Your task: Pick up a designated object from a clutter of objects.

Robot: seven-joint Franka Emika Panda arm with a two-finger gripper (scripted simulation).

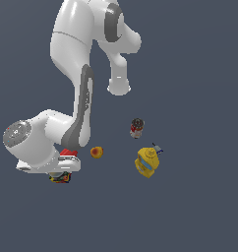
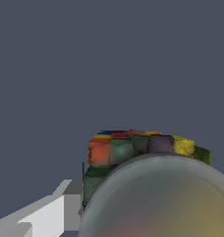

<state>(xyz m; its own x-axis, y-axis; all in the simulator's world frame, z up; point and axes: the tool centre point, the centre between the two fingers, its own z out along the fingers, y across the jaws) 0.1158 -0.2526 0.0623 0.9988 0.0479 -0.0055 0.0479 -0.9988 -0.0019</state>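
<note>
The designated object, a short can (image 2: 132, 149) with a silver-grey lid and a busy red, green and yellow label, fills the near part of the wrist view. One pale finger (image 2: 67, 208) stands right against its side; the other finger is out of frame. In the exterior view my gripper (image 1: 60, 173) is low at the left, and only a sliver of the can (image 1: 60, 179) shows beneath the hand. Just behind the hand a bit of the red cup (image 1: 68, 153) peeks out.
A tiny yellow-orange round thing (image 1: 96, 152) lies just to the exterior view's right of the hand. Farther that way stand a dark-capped red-white bottle (image 1: 136, 128) and a larger yellow-blue bottle (image 1: 147, 161). The arm's white links rise above the hand.
</note>
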